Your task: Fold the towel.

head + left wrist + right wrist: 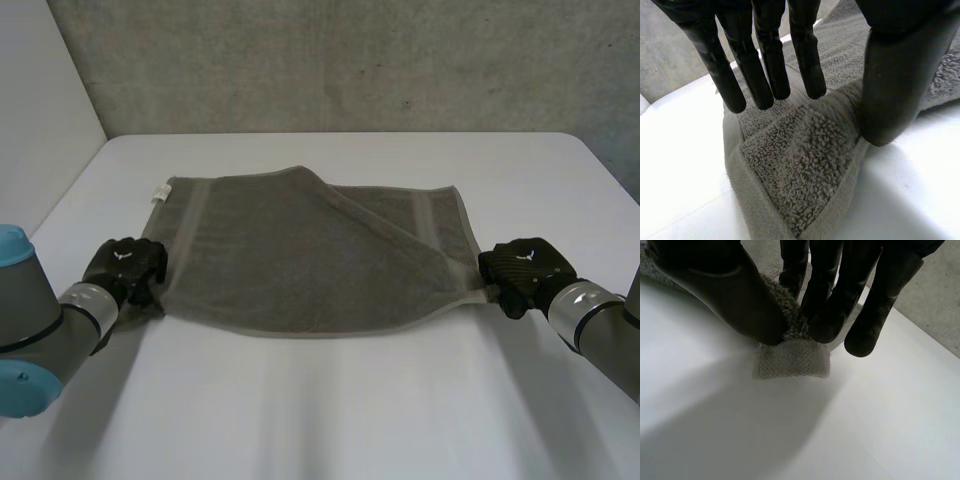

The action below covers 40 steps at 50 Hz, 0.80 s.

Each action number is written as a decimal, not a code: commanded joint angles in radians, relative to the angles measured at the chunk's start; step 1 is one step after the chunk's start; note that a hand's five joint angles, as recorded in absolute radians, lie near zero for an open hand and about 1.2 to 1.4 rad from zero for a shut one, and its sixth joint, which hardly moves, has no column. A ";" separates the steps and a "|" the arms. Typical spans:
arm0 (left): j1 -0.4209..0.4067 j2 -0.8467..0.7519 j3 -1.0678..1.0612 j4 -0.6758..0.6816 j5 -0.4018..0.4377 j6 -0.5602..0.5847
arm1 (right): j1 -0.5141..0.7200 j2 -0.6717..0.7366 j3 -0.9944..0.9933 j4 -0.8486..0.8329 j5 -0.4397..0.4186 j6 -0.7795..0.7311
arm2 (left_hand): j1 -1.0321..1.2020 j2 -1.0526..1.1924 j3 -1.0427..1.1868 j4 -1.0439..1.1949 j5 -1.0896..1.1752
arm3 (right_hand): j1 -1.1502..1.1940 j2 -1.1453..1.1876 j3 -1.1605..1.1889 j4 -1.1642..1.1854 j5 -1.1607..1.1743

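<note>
Towel (pixel 300 260) lies spread on the white desk (pixel 350 420), a diagonal flap (pixel 400 235) doubled over its right part. The right hand (pixel 525 268) pinches the near right corner between thumb and fingers. The left hand (pixel 125 265) straddles the near left corner, fingers straight, unclamped. A clean fold likely needs both corners gripped firmly, then lifted level together.

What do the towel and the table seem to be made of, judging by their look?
The towel looks like grey terry cloth, probably cotton: small loops, flat woven border. The table looks smooth, white, matte, perhaps laminate or painted board; I cannot tell which.
</note>
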 commanded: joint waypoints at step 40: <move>0.014 0.591 -0.192 -0.189 0.058 -0.020 | -0.133 -0.311 -0.172 0.485 -0.208 -0.114 | 0.676 0.671 0.673 0.673 0.681 | 0.085 0.097 0.051 0.060 0.082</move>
